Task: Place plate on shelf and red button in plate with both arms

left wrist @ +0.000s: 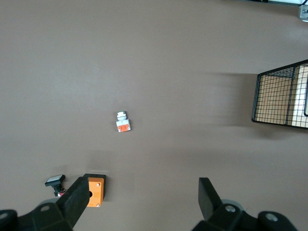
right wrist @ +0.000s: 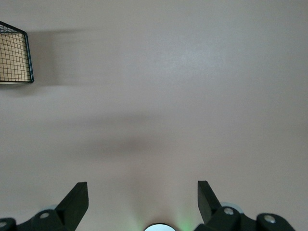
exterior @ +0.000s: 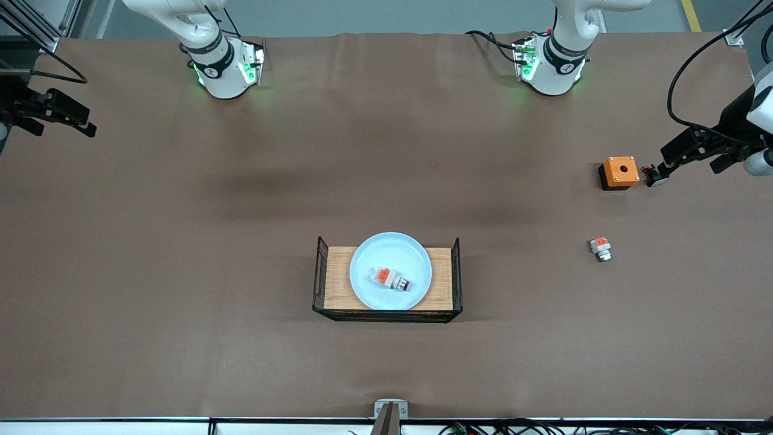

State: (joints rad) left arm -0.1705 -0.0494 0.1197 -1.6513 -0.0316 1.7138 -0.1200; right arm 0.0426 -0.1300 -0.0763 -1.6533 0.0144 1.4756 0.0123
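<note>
Plate (exterior: 391,270) seated on wire-sided wooden tray (exterior: 339,281), red button (exterior: 392,279) lying inside. Left gripper (left wrist: 139,199) spread empty above orange box (exterior: 620,171); right gripper (right wrist: 143,197) spread empty, idle over bare table. Risk: button rolling if tray jolted.
</note>
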